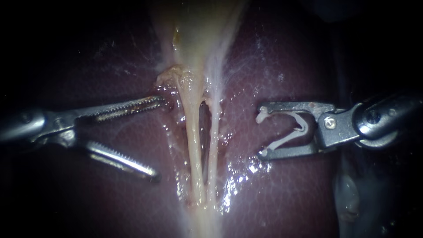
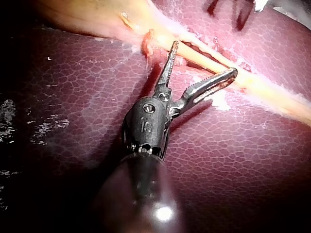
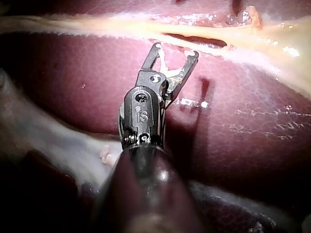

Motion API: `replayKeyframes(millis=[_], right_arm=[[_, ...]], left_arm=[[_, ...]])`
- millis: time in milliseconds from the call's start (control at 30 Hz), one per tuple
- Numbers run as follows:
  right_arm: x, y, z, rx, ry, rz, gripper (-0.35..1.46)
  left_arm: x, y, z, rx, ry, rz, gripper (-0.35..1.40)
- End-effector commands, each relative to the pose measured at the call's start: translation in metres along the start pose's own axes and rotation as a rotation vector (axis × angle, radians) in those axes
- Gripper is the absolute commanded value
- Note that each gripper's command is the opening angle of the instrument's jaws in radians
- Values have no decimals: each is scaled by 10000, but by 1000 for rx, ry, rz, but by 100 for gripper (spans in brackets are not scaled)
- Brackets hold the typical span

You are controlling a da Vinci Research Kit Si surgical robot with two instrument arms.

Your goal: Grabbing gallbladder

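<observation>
**Left tool** (image 1: 157,139): Serrated jaws were spread wide and gripped nothing. The upper jaw's tip lay just beside the left tube (image 1: 194,132), by frayed tissue under the gallbladder's neck. The lower jaw hung over bare liver (image 1: 291,66). In the left wrist view both jaw tips appeared at the tube's near edge, and contact could not be told.

**Right tool** (image 1: 261,133): Jaws stood apart but carried a white clip (image 1: 296,128) seated against both. It was over liver, apart from the right tube (image 1: 214,141).

**Gallbladder** (image 1: 198,31): Pale yellow, at the top of the endoscope view, narrowing into the two tubes. Nothing held it.

**Hazards, as judged:**
- The left tool sat level with the tubes, not the gallbladder's body. Closing there would likely pinch or tear a tube.
- Its lower jaw could dig into liver if pressed down.
- The tissue looked wet, so a shallow bite might slip off.
- Pulling tissue toward the right tool could snag the right tube on the clip.
</observation>
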Motion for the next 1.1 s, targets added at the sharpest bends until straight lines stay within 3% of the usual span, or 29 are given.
replayKeyframes(millis=[33, 233, 567, 867, 1100], right_arm=[[0, 0, 0, 0, 0, 0, 50], [0, 0, 0, 0, 0, 0, 50], [-1, 1, 0, 0, 0, 0, 50], [-1, 1, 0, -1, 0, 0, 50], [-1, 1, 0, -1, 0, 0, 50]], left_arm=[[0, 0, 0, 0, 0, 0, 121], [-7, 12, -3, -24, 4, -18, 120], [-21, 67, -4, -92, 14, -84, 110], [0, 106, 4, -108, 10, -159, 89], [25, 125, 12, -112, 19, -231, 68]])
